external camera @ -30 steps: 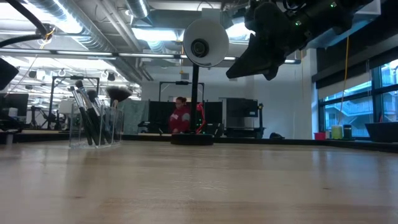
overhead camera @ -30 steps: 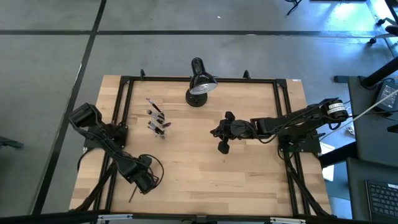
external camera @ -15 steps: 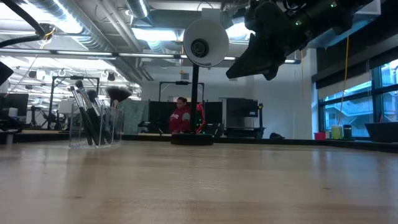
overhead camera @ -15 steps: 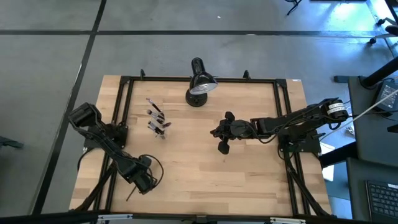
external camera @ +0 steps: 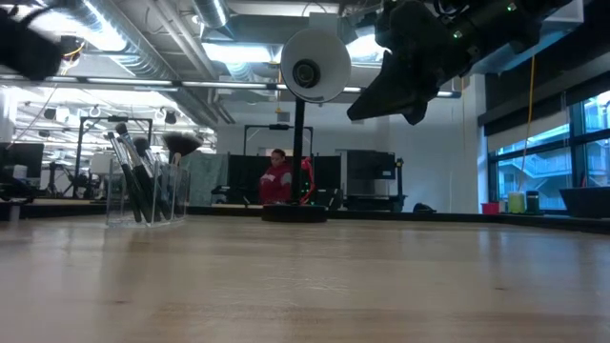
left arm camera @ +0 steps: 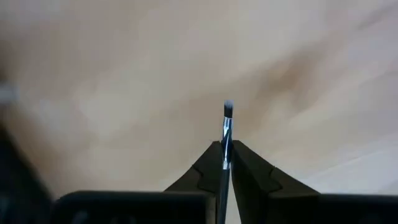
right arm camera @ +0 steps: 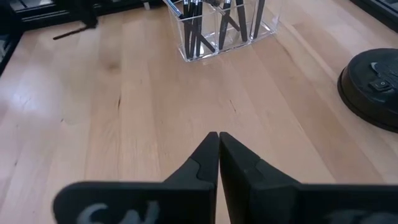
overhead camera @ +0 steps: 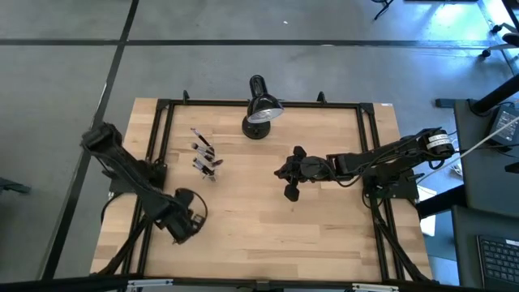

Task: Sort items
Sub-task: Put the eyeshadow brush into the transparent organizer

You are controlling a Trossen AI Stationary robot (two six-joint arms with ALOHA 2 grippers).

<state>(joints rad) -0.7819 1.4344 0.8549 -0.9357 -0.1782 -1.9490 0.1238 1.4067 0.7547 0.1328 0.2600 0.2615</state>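
Observation:
Several dark-handled makeup brushes stand upright in a clear holder (overhead camera: 204, 156), seen also in the low view (external camera: 145, 189) and the right wrist view (right arm camera: 221, 25). My left gripper (overhead camera: 181, 227) is at the near left of the table, shut on one thin brush (left arm camera: 226, 121) whose bristle tip points away from the fingers (left arm camera: 208, 165). My right gripper (overhead camera: 280, 172) hangs shut and empty above the table's middle, pointing toward the holder; it also shows in the low view (external camera: 360, 110) and its own wrist view (right arm camera: 218, 142). My left gripper pinches the brush between its two fingers at the lower end of the silvery ferrule (left arm camera: 225, 149). The brush lies along the fingers, and its ferrule and dark bristle tip (left arm camera: 227, 107) stick out past the fingertips. The handle behind shows between the fingers.
A black desk lamp (overhead camera: 259, 109) stands at the far middle, its head in the low view (external camera: 310, 65) and its round base in the right wrist view (right arm camera: 372, 81). A black frame (overhead camera: 158, 130) runs along the table's left, far and right sides. Bare wood lies between holder and right gripper.
My left gripper has risen and gone a little toward the table's far edge, closing on the brush. The brush's end that stuck out toward the near-left corner in the high view no longer shows there. The left arm's elbow has swung up and outward.

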